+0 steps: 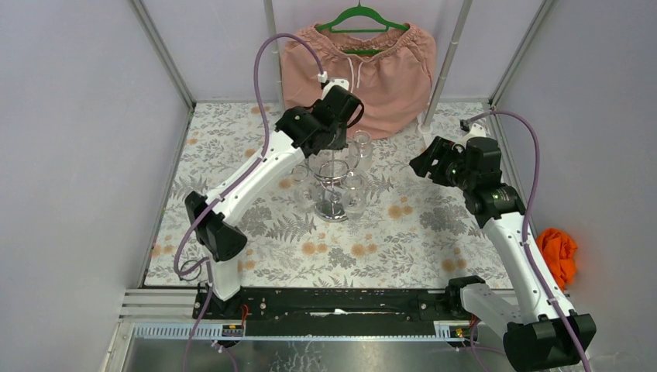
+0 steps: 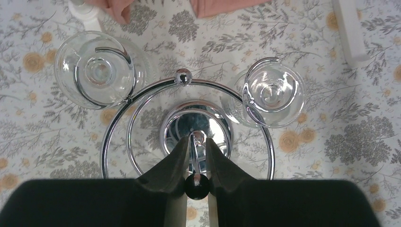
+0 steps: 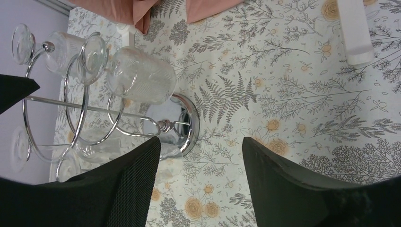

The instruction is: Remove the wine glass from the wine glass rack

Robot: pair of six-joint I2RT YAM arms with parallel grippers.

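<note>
A: Where is the wine glass (image 3: 142, 75)?
B: It hangs bowl-down on the wine glass rack (image 1: 331, 186), on the table (image 1: 418, 240), nearer its far edge. The left gripper (image 2: 196, 144) is clamped on the rack's post; the right gripper (image 3: 201, 144) is wide open and empty.
A: How to take it?
B: Gently by the bowl. It is probably light, slippery and fragile.

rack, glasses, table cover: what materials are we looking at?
Wine glass rack: likely chrome-plated metal wire, mirror finish; base reflects surroundings. Wine glasses: clear glass, possibly plastic; floral print shows through. Table cover: matte printed fabric or vinyl, no glare; unclear which.
</note>
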